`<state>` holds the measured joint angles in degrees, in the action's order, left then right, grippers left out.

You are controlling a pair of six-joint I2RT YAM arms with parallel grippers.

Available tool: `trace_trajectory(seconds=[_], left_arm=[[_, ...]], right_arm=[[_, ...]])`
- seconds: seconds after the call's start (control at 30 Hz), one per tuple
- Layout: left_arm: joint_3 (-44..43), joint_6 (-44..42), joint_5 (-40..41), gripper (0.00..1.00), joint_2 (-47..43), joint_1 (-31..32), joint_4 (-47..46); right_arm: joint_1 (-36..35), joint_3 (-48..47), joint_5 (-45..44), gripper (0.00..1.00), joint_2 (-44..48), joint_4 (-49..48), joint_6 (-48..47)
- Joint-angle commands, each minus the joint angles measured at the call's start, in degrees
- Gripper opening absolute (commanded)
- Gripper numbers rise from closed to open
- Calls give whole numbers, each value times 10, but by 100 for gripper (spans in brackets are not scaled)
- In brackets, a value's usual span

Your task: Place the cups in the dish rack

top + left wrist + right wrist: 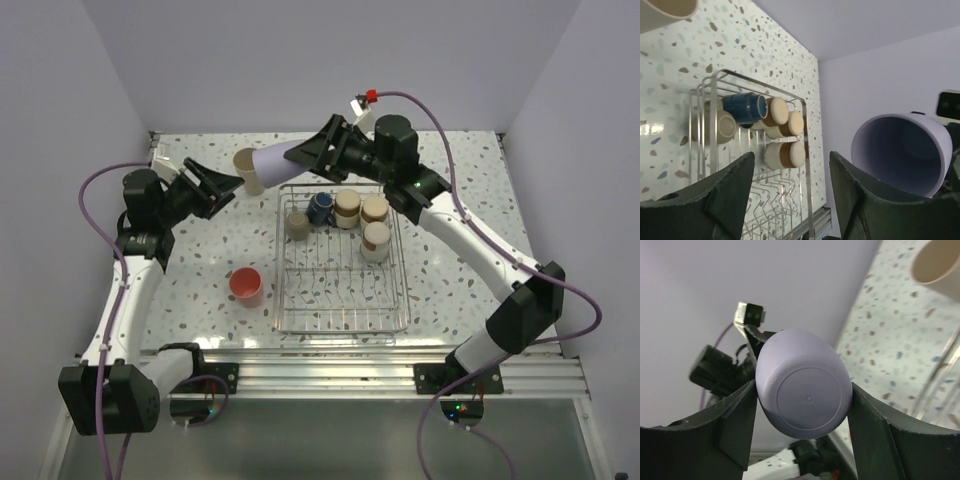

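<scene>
Right wrist view: my right gripper (801, 392) pinches the lavender tumbler (807, 370) by its sides. The tumbler lies sideways just past the far left corner of the dish rack (340, 328). My left gripper (792, 167) is spread wide, near the tumbler's mouth. The tumbler is smooth and round, so it could slip out and drop on the counter (200, 265) beside the dish rack.

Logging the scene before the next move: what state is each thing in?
left hand: open, empty
right hand: shut on lavender tumbler, held sideways
beige tumbler: on table, not loaded
coral cup: upright on table
blue mug: loaded in dish rack
tan cups: four, loaded
</scene>
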<state>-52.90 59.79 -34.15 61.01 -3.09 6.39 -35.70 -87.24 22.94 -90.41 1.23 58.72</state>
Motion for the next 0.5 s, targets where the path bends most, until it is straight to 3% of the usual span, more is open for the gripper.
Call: trace_trajectory(seconds=[0.0,0.3,0.47], left_arm=[[-33,-89,60,66,-4,-5,127],[-61,-127,99,66,7,-5,151],[-58,-128,97,66,13,-5,149]], right_arm=[[-2,-54,-76,0,40,179,-156],[-49,-60,-238,0,39,358,-293],[-69,-42,-313,0,16,394,-313]])
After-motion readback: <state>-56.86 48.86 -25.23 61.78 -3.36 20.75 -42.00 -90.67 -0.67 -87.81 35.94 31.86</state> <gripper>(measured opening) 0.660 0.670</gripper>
